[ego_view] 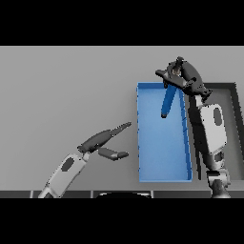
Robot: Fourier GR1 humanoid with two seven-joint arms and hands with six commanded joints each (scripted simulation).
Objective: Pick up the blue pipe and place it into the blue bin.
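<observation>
Right hand (183, 78) pinching blue pipe (167, 102) upright over blue bin (162, 167), upper right, ready for release; left hand (102, 143) spread, idle lower left.

A single head view looks steeply down from above the near edge onto the grey table (66, 86) (no second view shares it).

A plain grey bench (66, 90) is seen from above, filling nearly the whole view. Its surface is evenly lit, and only faint, soft shadows are cast on it. At the right edge a dark-rimmed grey tray (233, 109) is set on the bench. Along the near edge a dark strip (19, 194) is crossed by pale dividing lines.
</observation>
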